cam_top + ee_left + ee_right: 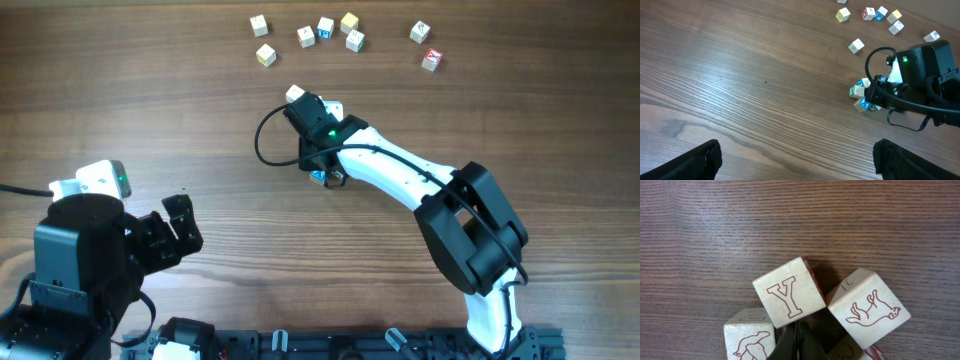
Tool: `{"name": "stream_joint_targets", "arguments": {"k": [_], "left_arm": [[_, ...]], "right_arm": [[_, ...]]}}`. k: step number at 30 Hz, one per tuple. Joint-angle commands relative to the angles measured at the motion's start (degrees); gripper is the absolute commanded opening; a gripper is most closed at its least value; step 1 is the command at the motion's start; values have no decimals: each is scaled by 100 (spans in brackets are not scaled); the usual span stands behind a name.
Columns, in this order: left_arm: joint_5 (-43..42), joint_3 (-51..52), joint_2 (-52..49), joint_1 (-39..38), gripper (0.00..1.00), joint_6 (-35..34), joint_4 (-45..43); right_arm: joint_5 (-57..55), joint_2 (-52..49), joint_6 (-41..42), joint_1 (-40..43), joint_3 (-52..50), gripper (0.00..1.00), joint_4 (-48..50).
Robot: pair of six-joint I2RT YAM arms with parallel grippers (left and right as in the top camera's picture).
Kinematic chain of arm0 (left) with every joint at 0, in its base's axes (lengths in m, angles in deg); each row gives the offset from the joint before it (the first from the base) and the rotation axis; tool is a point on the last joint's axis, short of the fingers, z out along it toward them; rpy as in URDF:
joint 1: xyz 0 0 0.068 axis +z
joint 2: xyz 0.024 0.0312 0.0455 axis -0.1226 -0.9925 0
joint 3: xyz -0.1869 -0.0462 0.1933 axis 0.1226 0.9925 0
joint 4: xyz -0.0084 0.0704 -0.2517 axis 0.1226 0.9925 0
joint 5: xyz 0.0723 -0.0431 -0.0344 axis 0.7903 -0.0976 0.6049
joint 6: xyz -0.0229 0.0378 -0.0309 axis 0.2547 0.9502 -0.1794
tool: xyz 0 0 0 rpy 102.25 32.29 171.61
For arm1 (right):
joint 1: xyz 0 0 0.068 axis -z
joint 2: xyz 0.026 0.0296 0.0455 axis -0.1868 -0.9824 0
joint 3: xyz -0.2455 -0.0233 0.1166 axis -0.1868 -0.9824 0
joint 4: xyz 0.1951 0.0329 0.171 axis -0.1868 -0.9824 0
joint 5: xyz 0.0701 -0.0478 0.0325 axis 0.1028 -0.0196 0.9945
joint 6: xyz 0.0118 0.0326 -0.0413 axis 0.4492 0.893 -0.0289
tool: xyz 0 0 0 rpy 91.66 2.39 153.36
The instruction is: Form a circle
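From overhead, the right arm (400, 175) hides most of the circle (321, 179) from us; only a blue corner peeks out at centre. In the right wrist view the bottom edge cuts off the lower cubes (749, 341) and the right fingers (787, 350). Along the overhead's top, the loose cubes (326, 28) carry marks too small for us to read

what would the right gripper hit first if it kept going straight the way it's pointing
Most likely the Y cube, which sits directly ahead of the shut right gripper; the tips may already touch it.

White right arm (395, 170), black joints, green light (331, 133) glowing, black cable (258, 140) looping; left gripper (796, 160) all matte black.
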Motion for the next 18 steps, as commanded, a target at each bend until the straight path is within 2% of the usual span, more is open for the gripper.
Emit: {"name": "stream_joint_targets", "arguments": {"k": [1, 18], "left_arm": [[74, 4, 7, 39, 100, -33, -13], [74, 4, 7, 39, 100, -33, -13]], "right_arm": [[31, -131, -81, -22, -76, 5, 35], [-37, -131, -96, -7, -76, 5, -37]]}}
